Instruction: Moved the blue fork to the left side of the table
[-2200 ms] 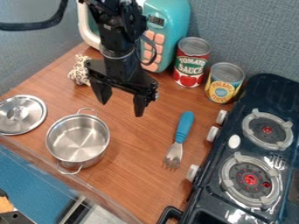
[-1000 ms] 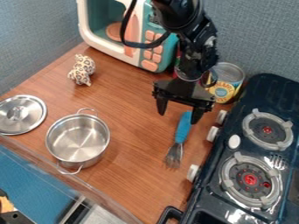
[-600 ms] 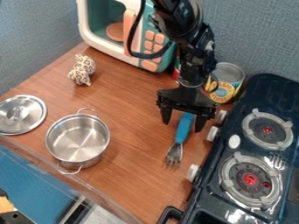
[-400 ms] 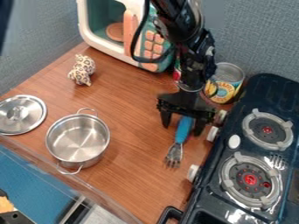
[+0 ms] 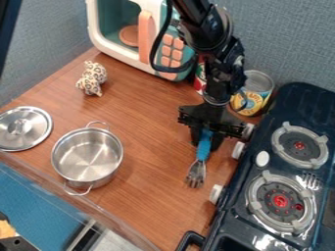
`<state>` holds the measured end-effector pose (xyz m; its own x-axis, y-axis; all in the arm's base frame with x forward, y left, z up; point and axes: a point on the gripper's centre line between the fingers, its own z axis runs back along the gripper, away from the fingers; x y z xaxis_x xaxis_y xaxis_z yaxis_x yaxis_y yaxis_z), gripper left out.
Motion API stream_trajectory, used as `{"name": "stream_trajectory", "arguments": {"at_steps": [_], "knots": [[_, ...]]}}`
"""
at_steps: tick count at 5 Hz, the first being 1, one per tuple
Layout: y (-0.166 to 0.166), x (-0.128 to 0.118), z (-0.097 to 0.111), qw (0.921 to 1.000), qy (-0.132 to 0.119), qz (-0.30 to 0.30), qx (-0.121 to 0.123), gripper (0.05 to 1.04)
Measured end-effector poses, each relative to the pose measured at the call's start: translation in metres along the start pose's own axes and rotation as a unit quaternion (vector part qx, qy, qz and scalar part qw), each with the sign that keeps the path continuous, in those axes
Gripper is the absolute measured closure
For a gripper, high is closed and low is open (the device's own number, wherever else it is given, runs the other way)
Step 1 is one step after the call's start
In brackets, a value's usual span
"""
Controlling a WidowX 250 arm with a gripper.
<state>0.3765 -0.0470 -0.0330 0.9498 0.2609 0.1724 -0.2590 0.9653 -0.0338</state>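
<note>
The black gripper (image 5: pixel 206 140) stands right of centre with its fingers close against both sides of the blue handle, shut on it. The blue fork (image 5: pixel 203 150) lies lengthwise below the gripper, its metal tines pointing toward the camera near the stove's left side. The top end of the handle is hidden under the gripper body. Wooden table (image 5: pixel 144 196) surface extends to the left of the fork.
A steel pot (image 5: pixel 87 156) and a lid (image 5: pixel 25 128) are at the left, with a spotted toy (image 5: pixel 92 78) behind them. A toy microwave (image 5: pixel 147 59) and cans, one yellow (image 5: pixel 252 95), stand behind; the black stove (image 5: pixel 288 166) is at right.
The gripper has come from the left to over the fork handle, and its fingers have drawn together around the handle. The fork lies almost where it was.
</note>
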Motion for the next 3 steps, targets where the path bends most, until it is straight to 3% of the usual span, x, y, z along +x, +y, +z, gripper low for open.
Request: {"name": "stream_trajectory", "arguments": {"at_steps": [1,2,3], "knots": [[0.004,-0.005,0.003,0.9999,0.002,0.013,0.005,0.678],[0.013,0.002,0.027,0.9989,-0.028,0.037,0.006,0.678],[0.043,0.012,0.068,0.9901,-0.087,0.100,0.046,0.678]]}}
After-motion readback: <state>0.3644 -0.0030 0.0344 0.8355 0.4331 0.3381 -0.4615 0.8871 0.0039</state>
